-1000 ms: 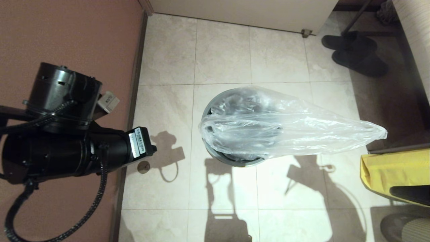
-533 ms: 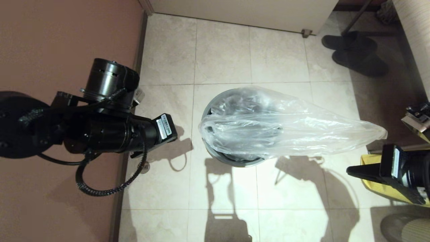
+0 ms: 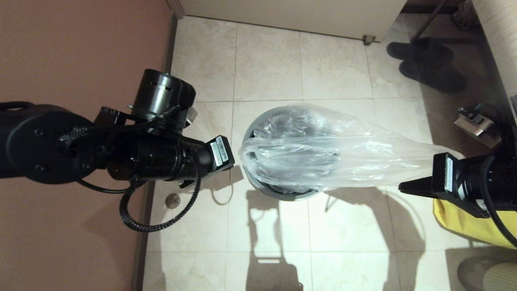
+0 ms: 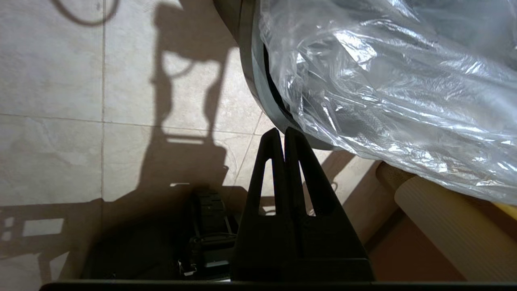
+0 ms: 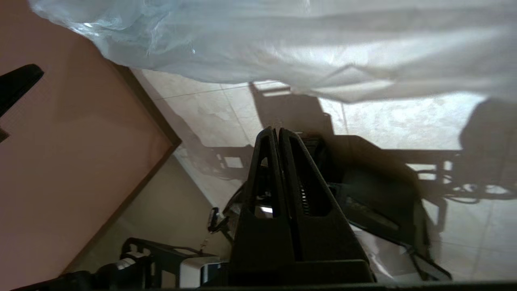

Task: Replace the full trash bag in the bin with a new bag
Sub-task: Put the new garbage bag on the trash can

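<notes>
The bin (image 3: 282, 195) stands on the tiled floor, its grey rim (image 4: 258, 85) showing in the left wrist view. The new bag (image 3: 343, 157) lies sideways over the bin's mouth, and its closed end trails off to the right. My left arm (image 3: 161, 157) reaches in from the left. Its gripper (image 4: 282, 131) is shut and empty, just outside the rim near the bag's edge (image 4: 383, 89). My right gripper (image 3: 402, 188) is shut too, with nothing in it. It sits beside and below the bag's right end (image 5: 282, 48), apart from it.
A red-brown wall (image 3: 80, 48) runs along the left. An opaque yellow bag (image 3: 460, 218) sits at the right under my right arm. Dark slippers (image 3: 428, 64) lie at the far right. A small round floor drain (image 3: 172, 201) is near the wall.
My left arm has swung right, close to the bin's left side. My right arm has come into view from the right, up to the bag's tail. The bag has not moved.
</notes>
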`<state>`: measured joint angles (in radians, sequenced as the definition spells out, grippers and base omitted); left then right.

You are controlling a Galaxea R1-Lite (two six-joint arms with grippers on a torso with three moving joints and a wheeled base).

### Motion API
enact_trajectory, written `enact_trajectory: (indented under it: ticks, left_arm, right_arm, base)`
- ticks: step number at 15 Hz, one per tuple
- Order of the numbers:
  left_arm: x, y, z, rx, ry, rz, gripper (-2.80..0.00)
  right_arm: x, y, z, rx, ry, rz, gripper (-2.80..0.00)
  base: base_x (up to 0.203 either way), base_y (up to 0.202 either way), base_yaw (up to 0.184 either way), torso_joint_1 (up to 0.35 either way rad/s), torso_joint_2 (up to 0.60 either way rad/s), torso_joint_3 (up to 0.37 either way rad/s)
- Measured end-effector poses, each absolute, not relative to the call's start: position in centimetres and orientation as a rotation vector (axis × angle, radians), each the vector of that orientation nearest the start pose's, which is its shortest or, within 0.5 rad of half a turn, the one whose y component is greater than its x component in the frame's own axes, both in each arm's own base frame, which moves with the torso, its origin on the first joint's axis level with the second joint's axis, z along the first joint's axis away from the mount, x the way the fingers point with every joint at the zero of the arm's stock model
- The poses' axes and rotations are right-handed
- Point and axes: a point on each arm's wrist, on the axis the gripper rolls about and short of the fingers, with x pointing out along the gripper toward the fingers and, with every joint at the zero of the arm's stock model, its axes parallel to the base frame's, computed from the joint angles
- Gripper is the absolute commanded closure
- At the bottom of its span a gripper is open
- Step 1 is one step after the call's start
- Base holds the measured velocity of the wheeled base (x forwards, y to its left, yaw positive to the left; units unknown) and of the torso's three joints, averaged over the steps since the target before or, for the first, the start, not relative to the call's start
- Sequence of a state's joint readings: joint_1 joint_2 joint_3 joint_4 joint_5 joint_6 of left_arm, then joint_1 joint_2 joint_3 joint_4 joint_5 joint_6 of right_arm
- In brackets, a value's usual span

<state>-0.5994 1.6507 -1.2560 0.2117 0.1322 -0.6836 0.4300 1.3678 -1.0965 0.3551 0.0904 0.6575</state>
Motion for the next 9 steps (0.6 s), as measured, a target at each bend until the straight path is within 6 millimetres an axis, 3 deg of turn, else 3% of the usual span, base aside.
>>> enact_trajectory:
  ticks: [4, 9]
  left_arm:
    - [25.2, -17.3, 24.2, -0.423, 0.695, -0.251, 0.00]
    - [26.8, -19.7, 25.2, -0.382, 0.651, -0.319, 0.00]
  right_arm:
    - [19.7, 9.3, 25.7, 0.511, 0.798, 0.235, 0.00]
    - [20.7, 9.8, 28.9, 0.504, 0.699, 0.276, 0.00]
  base:
    - [0.000, 0.000, 0.000, 0.000, 0.00, 0.000]
    - [0.000, 0.000, 0.000, 0.000, 0.00, 0.000]
